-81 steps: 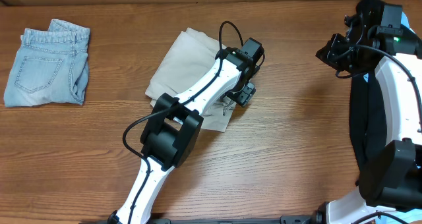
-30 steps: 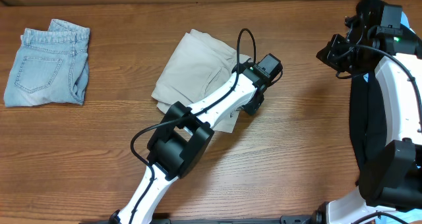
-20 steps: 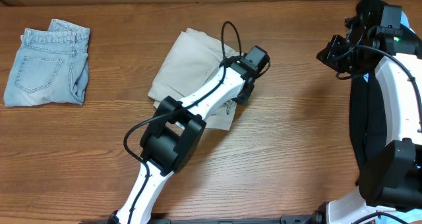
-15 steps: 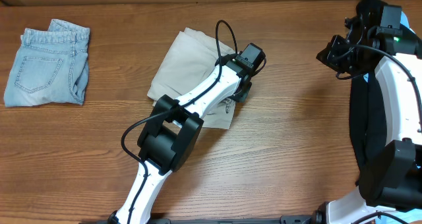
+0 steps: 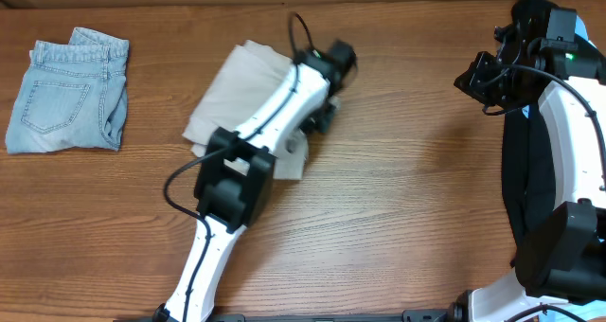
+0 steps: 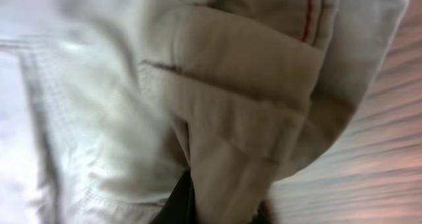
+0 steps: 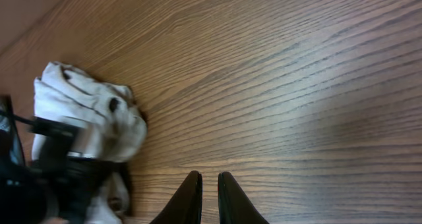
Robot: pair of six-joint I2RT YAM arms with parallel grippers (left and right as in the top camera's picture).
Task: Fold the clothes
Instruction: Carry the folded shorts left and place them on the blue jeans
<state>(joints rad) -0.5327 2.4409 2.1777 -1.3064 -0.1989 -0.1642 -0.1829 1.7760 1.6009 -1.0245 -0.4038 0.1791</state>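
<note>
The cream shorts (image 5: 227, 87) lie bunched at the table's middle back, partly under my left arm. My left gripper (image 5: 318, 119) sits at their right edge, shut on a fold of the fabric. In the left wrist view the cream cloth (image 6: 217, 99) fills the frame, with a pinched fold running down between the dark fingers (image 6: 183, 204) at the bottom. My right gripper (image 5: 483, 80) hangs at the far right, away from the shorts. Its jaws (image 7: 210, 184) are shut with nothing between them, above bare wood. From there the shorts (image 7: 86, 112) show at the left.
Light-blue denim shorts (image 5: 68, 95) lie folded at the far left of the wooden table (image 5: 426, 199). The right arm's base (image 5: 559, 256) stands along the right edge.
My left gripper has shut on the shorts' right edge and moved left and toward the back, dragging the cloth with it. The right arm has not moved.
</note>
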